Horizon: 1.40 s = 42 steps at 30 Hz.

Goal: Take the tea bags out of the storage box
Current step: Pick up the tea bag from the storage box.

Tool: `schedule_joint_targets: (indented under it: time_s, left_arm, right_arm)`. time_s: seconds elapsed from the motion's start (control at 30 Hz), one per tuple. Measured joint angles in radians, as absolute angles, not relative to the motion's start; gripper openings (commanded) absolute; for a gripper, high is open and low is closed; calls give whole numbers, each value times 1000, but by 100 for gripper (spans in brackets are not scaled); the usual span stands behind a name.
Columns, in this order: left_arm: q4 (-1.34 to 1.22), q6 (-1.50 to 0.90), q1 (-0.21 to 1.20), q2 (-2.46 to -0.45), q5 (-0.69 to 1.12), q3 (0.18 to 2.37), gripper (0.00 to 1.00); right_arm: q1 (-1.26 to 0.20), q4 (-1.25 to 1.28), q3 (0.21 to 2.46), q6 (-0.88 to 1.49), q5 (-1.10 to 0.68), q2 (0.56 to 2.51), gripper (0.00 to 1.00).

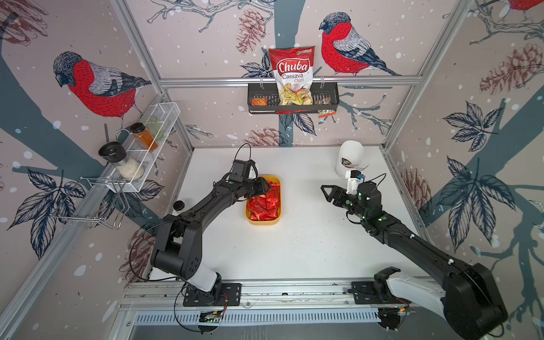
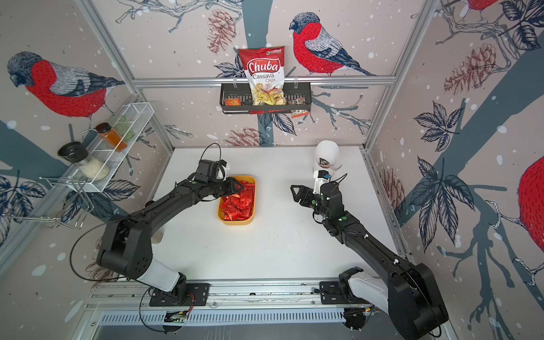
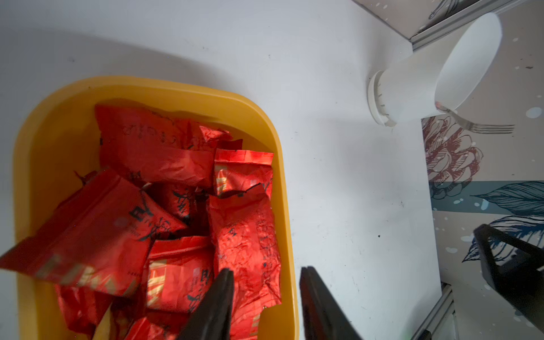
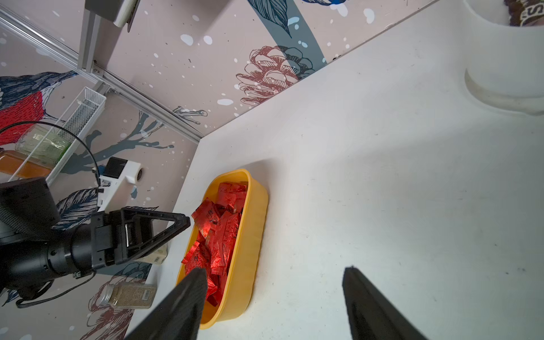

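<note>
Red foil tea bags (image 1: 264,203) lie heaped in the yellow storage box (image 1: 263,222) mid-table, none out yet. The left gripper (image 3: 266,272) hovers over its far end, jaws parted, pinching nothing, probably lining up a pick. The right gripper (image 4: 273,269) hangs spread and empty, well apart, leaving room.

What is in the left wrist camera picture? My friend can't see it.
A mustard-yellow storage box piled with shiny red tea bags sits on a white table. The left gripper hangs open over the box's rim, holding nothing. A white cup with a fork in it is farther off.
</note>
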<state>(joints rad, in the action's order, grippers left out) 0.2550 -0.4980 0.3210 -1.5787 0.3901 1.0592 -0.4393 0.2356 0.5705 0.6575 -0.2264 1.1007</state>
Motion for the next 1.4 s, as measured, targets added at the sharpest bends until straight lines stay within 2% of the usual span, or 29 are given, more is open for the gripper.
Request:
schedule_joint_targets:
  time_s: [0.4,0.53,0.67,0.8,1.23,1.4]
  left_arm:
    - [247,-498,347,-1671,363,1060,50]
    - [245,-498,348,-1695,361,1056,49]
    - [227,-498,348,-1714,366,1048,31]
    - [200,-501,348,-1727,381,1042,2]
    - [227,-515,342,-1653,384,1061,0]
    - [279,-516,340,-1588,379,1154,0]
  right_arm:
    - [-438,231,540,679,-244,1100,86]
    - [-439,233,538,680,-245,1104,86]
    - [-440,233,538,680,-247,1116,86]
    - [-440,236,538,680,-247,1125,86]
    - [-437,229,546,679,-247,1116,84]
    - [-359,184,597,670,-263,1072,82]
